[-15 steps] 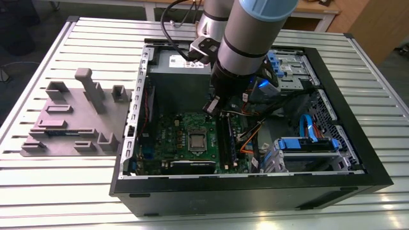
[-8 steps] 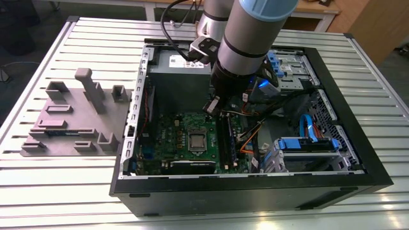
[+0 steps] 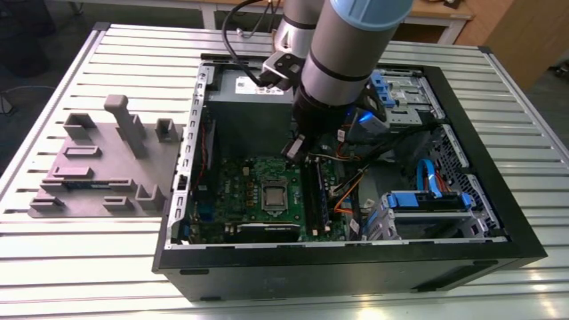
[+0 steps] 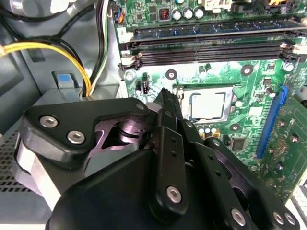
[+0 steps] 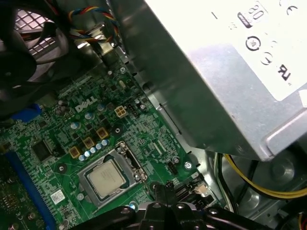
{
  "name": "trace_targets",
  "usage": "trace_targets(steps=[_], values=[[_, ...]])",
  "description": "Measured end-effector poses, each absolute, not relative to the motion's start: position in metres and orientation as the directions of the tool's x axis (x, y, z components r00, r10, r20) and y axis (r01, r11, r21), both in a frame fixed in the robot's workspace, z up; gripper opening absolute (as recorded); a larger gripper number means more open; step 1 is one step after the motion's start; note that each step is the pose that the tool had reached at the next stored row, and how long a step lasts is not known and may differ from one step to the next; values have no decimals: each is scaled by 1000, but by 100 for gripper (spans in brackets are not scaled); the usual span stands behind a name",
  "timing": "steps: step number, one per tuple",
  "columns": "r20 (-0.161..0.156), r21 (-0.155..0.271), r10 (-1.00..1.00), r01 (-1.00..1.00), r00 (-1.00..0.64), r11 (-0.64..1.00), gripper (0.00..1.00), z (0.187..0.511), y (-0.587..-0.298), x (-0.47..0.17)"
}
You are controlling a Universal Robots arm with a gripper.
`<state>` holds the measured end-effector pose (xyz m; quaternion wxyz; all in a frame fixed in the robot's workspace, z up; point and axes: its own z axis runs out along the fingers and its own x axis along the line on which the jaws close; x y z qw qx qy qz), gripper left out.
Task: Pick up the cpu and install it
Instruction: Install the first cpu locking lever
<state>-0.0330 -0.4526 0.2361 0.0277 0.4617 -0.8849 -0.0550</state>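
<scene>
Cpu [image 5: 106, 178] top: smooth metal, dull silver sheen. Gripper [image 4: 165, 103]: matt black, shiny metal screws. Circuit board [image 5: 72, 139]: glossy green. Power supply box [image 5: 225, 72]: brushed grey metal. Table [image 3: 71, 267]: ribbed pale metal.

Arm [image 3: 342, 60] reaches steeply down; jaws closed together, empty

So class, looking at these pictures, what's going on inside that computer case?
A robot arm reaches into an open computer case on a slatted table. Its gripper hangs above the green motherboard, holding nothing that can be seen. The cpu lies flat in its socket on the board, apart from the gripper, beside the big grey power supply.
</scene>
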Motion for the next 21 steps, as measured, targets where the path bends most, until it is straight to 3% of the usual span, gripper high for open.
trace_targets(steps=[21], values=[[-25, 101, -888, -885, -458, 454, 10, 236, -457, -40]])
